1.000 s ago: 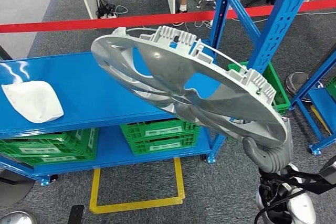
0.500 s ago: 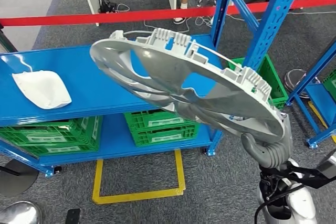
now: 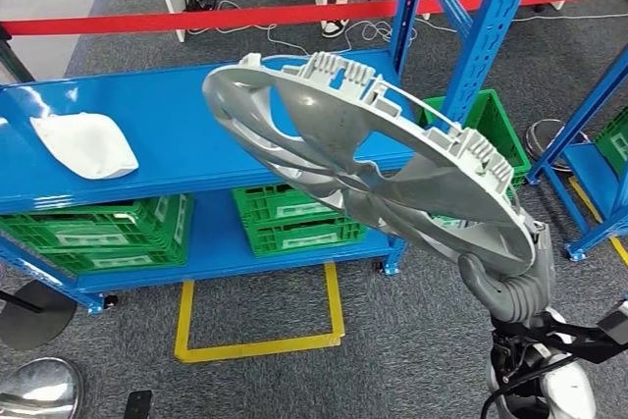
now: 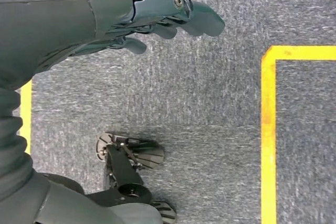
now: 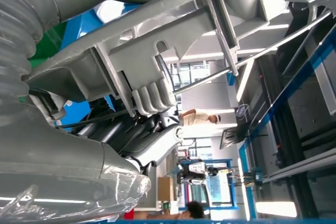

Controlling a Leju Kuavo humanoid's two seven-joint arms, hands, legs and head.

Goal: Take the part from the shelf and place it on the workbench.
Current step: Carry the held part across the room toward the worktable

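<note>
A large grey round plastic part [image 3: 348, 144], ribbed and with open spokes, hangs tilted in the air in front of the blue shelf [image 3: 170, 134]. My right hand [image 3: 511, 287] grips its near rim from below at the lower right. In the right wrist view the part's ribbed underside [image 5: 166, 51] lies against my right hand's dark fingers [image 5: 130, 140]. My left hand [image 4: 158, 17] hangs over the grey carpet with its fingers stretched out and nothing in it.
A white moulded piece [image 3: 85, 144] lies on the shelf's left. Green crates [image 3: 296, 223] sit on the lower level. Blue rack uprights [image 3: 481, 36] stand at the right, red barrier tape [image 3: 148, 20] runs behind, and a yellow square [image 3: 259, 340] marks the floor.
The whole picture has shifted, so the camera has moved. The part stays in my right hand, and its far rim has swung a little to the right.
</note>
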